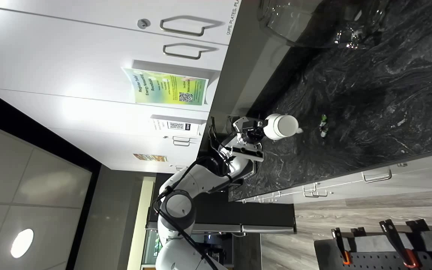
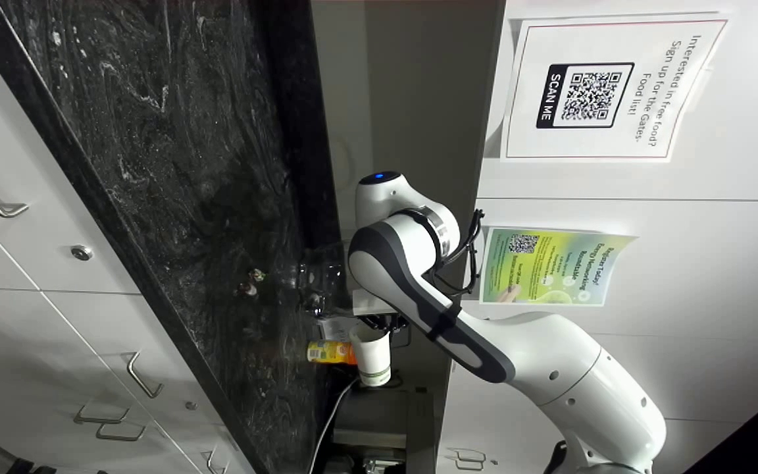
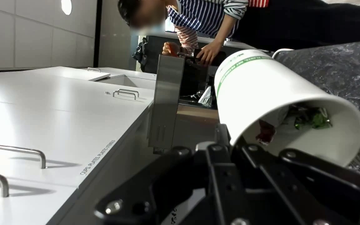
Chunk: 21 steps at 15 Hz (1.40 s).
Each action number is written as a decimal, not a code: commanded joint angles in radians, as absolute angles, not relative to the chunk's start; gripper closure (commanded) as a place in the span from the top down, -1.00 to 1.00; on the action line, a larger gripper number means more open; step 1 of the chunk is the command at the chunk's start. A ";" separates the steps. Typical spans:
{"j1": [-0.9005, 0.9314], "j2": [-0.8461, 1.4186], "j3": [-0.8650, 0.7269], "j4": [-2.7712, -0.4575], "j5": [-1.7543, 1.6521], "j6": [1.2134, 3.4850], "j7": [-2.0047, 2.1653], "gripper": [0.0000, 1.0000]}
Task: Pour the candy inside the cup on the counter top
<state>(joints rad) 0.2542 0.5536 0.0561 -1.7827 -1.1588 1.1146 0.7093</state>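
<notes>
Candy (image 3: 319, 121) in a tilted cup (image 3: 267, 84)

The gripper (image 3: 231, 142) has its jaws clamped on the cup's wall at the rim, holding it tipped over above the counter top (image 1: 373, 112). The candy inside shows red and green; other pieces (image 1: 323, 127) lie on the counter top.

“PLATES” on cabinet (image 3: 64, 118), “PLANTS” on cup (image 3: 270, 84) — “Roundtable” on flyer (image 2: 553, 266), “free food” on sheet (image 2: 609, 92).
</notes>
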 commanded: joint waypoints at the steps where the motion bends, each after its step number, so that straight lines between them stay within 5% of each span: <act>1: 0.252 0.582 0.071 -1.733 -1.185 1.033 0.612 -0.98; 12: 0.248 0.618 0.087 -1.694 -1.251 0.933 0.447 -0.98; 21: 0.142 0.612 0.105 -1.630 -1.022 1.265 0.505 -0.98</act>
